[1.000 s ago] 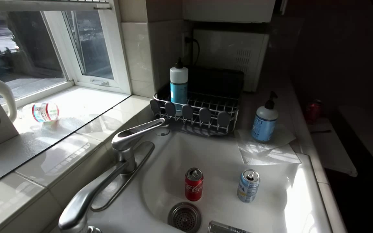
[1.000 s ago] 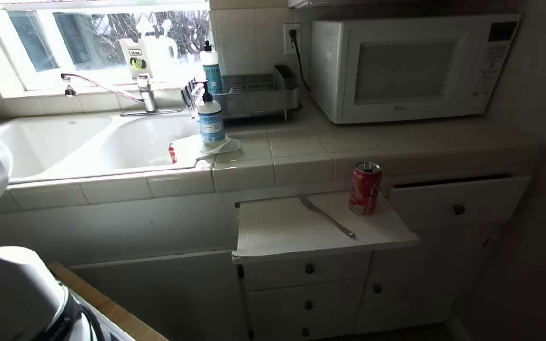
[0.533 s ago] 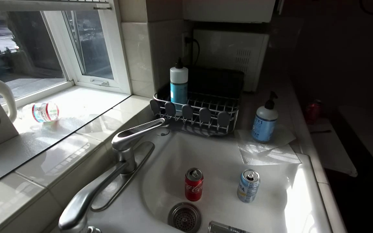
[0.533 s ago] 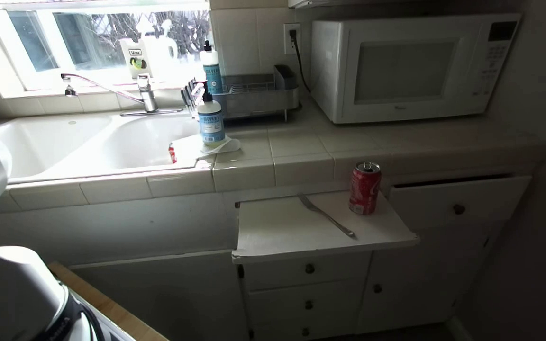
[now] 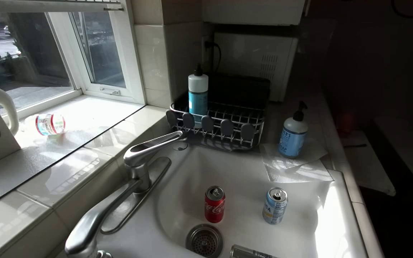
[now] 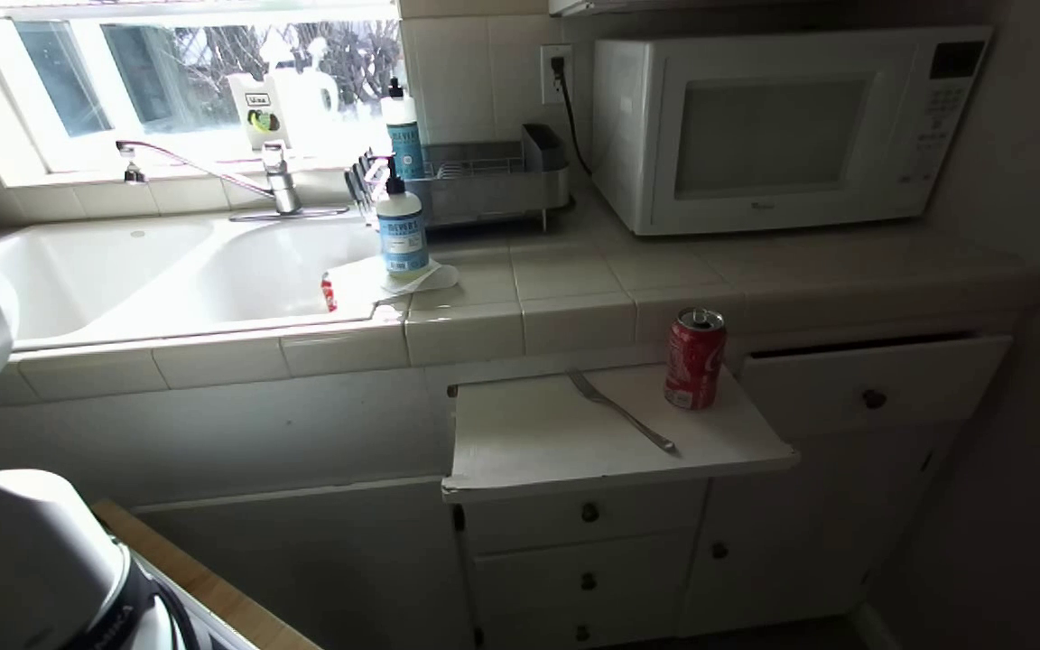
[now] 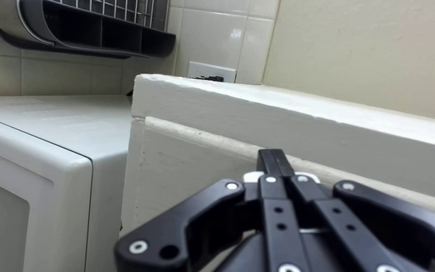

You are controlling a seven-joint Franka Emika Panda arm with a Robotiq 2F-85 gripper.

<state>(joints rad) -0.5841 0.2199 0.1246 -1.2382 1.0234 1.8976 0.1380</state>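
Wrist view: fingers [image 7: 267,163] pressed together, nothing visible between them. Tips point at the white cabinet [image 7: 263,121], nearest thing, right ahead of them; touching or just short, can't tell. Microwave [image 7: 51,162] off to the fingers' left, dish rack [image 7: 36,28] up and left of them, wall outlet [image 7: 213,71] beyond the tips. Progress, as judged: nothing gripped or carried; cabinet contact and whether its front is fully closed both unconfirmed. Pose: microwave looks tipped on its side, so wrist is probably rolled.

In an exterior view: fingers out of frame. Likely the same cabinet at top, pale strip [image 5: 308,7] beside its corner, maybe a door edge. Coca-Cola can [image 5: 214,204] and blue-white can [image 5: 275,206] upright in the sink [image 5: 235,161], presumably well below the fingers.

In an exterior view: arm [image 6: 23,524] at the left edge, upper part cut off, wrist unseen. Fork [image 6: 636,422] and red can [image 6: 695,359] on the pull-out worktop [image 6: 520,442], probably below the fingers too.
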